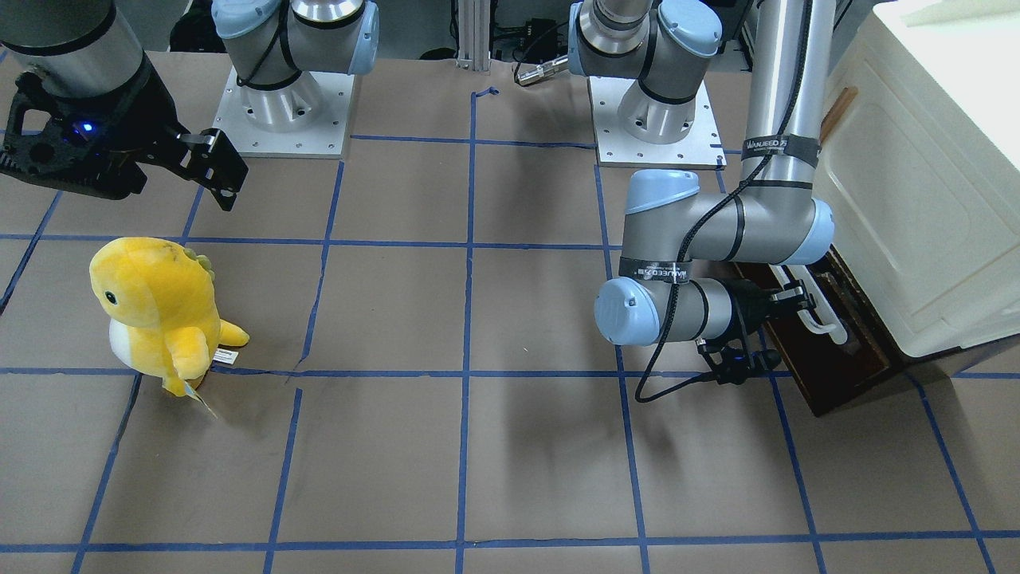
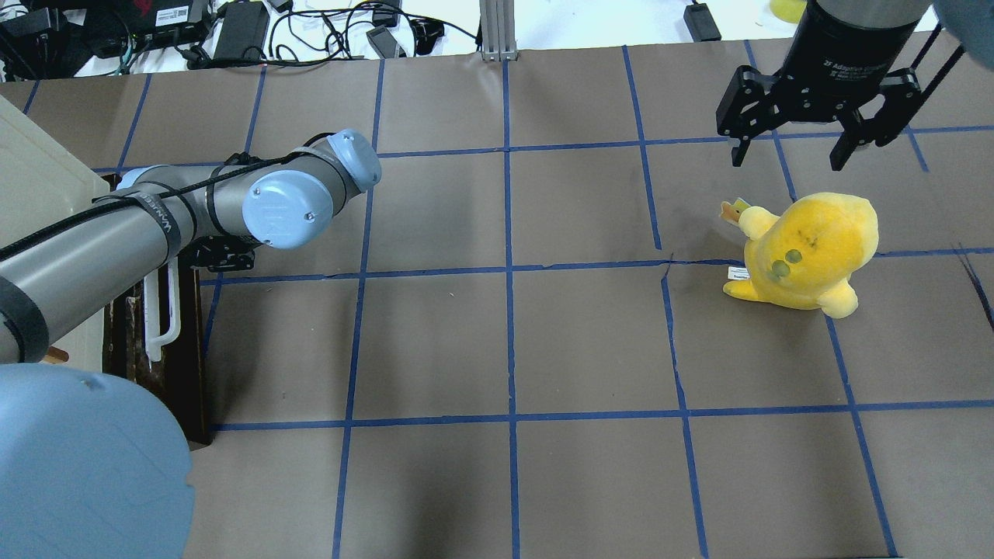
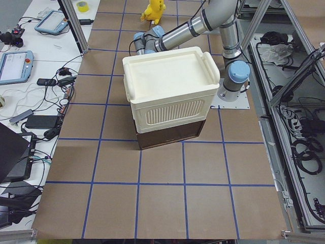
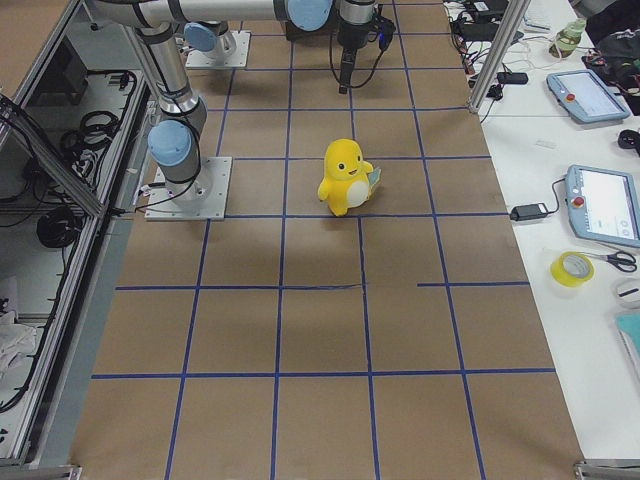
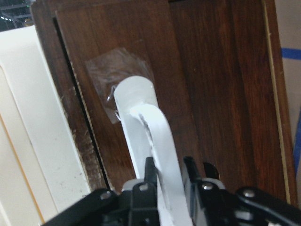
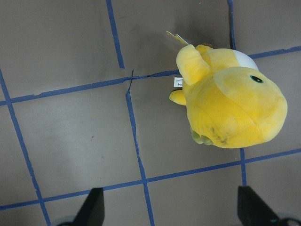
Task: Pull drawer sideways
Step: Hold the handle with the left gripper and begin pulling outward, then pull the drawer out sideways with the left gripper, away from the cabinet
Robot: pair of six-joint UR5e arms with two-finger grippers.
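The drawer (image 1: 853,363) has a dark brown wooden front and a long white bar handle (image 1: 821,323). It sits at the foot of the cream-white cabinet (image 1: 916,159). Its pale inside does not show. My left gripper (image 5: 165,188) is shut on the white handle (image 5: 141,108), with a finger on each side of the bar. In the overhead view the handle (image 2: 165,310) and the drawer front (image 2: 190,365) show below my left arm, which hides the gripper. My right gripper (image 2: 787,159) is open and empty, hanging high above the table beyond the drawer's front.
A yellow plush dinosaur (image 2: 808,248) stands on the brown paper near my right gripper and also shows in the right wrist view (image 6: 230,108). The cabinet (image 3: 170,86) stands on the table's left side. Both arm bases (image 1: 283,112) stand at the robot's edge.
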